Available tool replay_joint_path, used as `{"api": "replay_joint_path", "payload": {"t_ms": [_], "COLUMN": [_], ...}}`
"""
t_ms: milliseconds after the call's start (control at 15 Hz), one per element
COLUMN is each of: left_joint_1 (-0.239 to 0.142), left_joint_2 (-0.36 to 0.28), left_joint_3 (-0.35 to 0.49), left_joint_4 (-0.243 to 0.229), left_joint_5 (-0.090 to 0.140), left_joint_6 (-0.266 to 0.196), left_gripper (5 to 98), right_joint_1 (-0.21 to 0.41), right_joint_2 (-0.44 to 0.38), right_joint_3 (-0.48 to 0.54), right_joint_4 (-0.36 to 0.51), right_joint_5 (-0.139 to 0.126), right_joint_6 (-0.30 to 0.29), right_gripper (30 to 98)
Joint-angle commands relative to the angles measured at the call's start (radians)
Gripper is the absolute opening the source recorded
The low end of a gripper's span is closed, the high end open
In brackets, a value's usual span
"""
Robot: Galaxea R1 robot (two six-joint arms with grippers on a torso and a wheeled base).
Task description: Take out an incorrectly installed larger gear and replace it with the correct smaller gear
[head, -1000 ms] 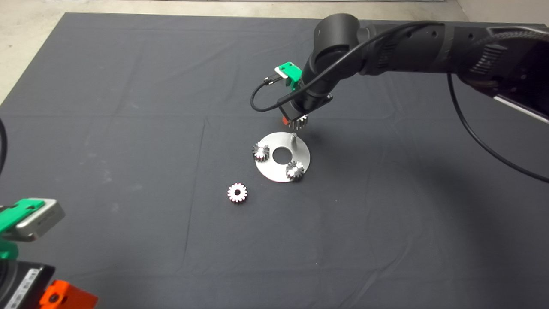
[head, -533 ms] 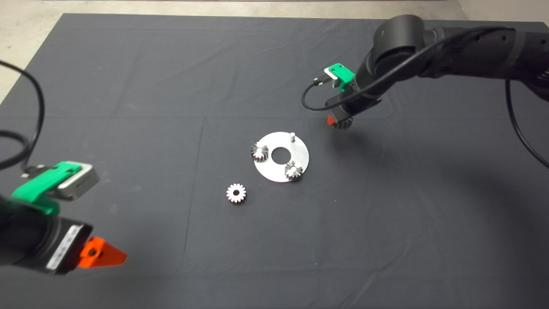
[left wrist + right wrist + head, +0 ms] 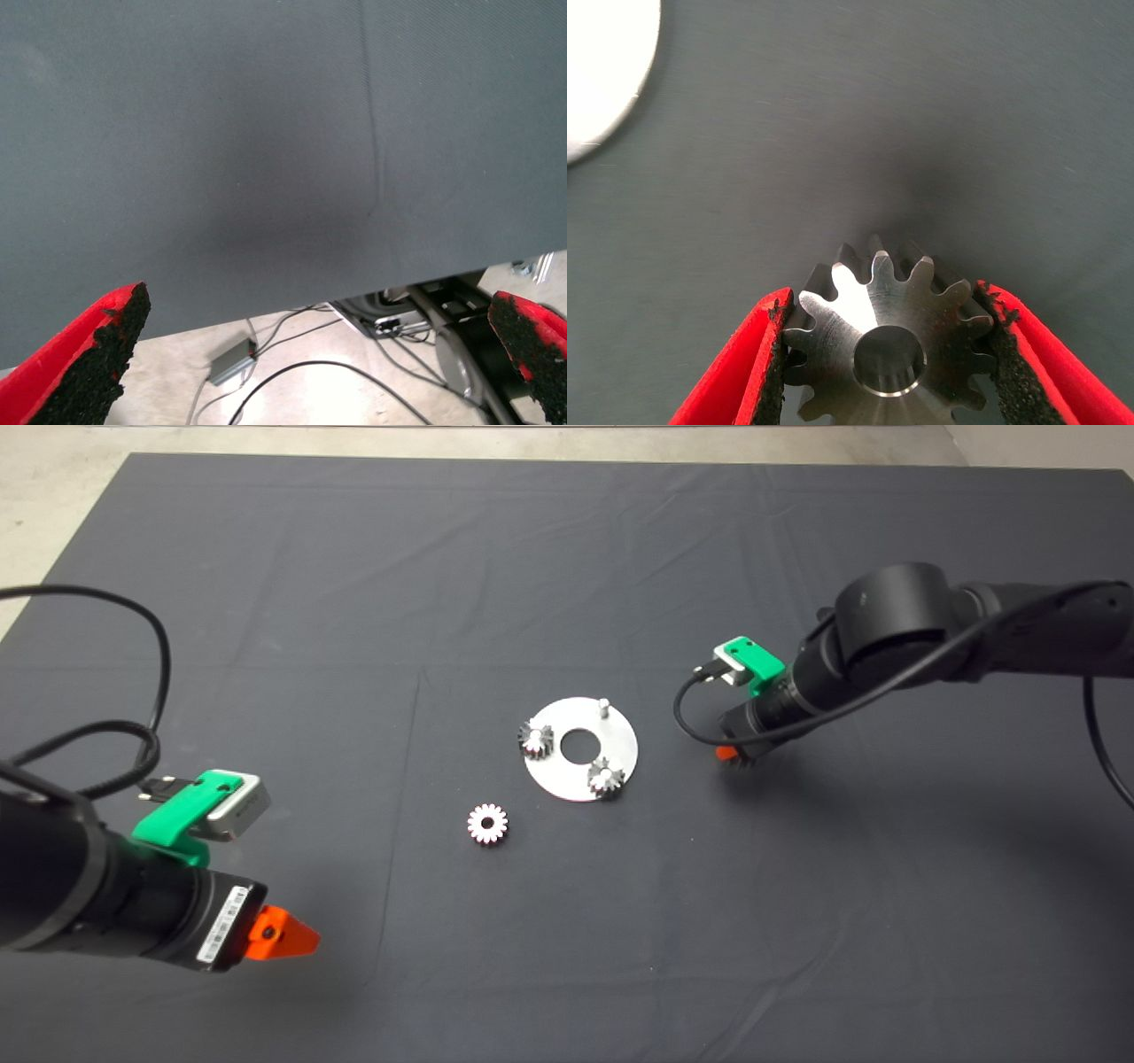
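Note:
The larger gear (image 3: 890, 345), dark steel with shiny teeth, sits clamped between the red fingers of my right gripper (image 3: 890, 359). In the head view that right gripper (image 3: 735, 755) hangs low over the mat, to the right of the round silver plate (image 3: 567, 779). The plate carries two small gears (image 3: 536, 739) (image 3: 607, 777) and a bare peg (image 3: 602, 707). On the mat, in front and to the left of the plate, lies the smaller gear (image 3: 488, 824), its whitish face up. My left gripper (image 3: 282, 938) hovers at the mat's lower left, open (image 3: 319, 305) and empty, well short of the smaller gear.
The left wrist view shows the mat's edge with cables and a small grey box (image 3: 232, 361) on the floor beyond. A bright edge of the plate (image 3: 602, 71) shows in the right wrist view. A black cable (image 3: 133, 691) loops over the left arm.
My right gripper has carried the larger gear from above the plate's peg off to the right and down toward the mat. The left arm has come further in from the lower left.

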Motion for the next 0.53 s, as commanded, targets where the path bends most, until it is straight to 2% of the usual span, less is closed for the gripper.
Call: {"api": "replay_joint_path", "payload": {"t_ms": [0,67,267,467], "left_joint_1": [0.008,0.01,0.024,0.034], "left_joint_2": [-0.002,0.004,0.053,0.114], "left_joint_3": [-0.025,-0.029,-0.092,-0.15], "left_joint_4": [0.069,0.086,0.134,0.154], "left_joint_5": [-0.049,-0.059,-0.059,-0.06], "left_joint_6": [0.002,0.003,0.006,0.005], "left_gripper": [98.2,98.2,98.2,98.2], "right_joint_1": [0.007,0.001,-0.019,-0.017], "right_joint_2": [-0.008,-0.008,-0.008,-0.036], "right_joint_3": [0.026,0.033,0.034,0.06], "right_joint_4": [-0.07,-0.072,-0.093,-0.1], "right_joint_5": [0.01,0.01,0.01,0.008], "right_joint_6": [0.027,0.027,0.029,0.03], "right_gripper": [50.4,50.4,50.4,50.4]}}
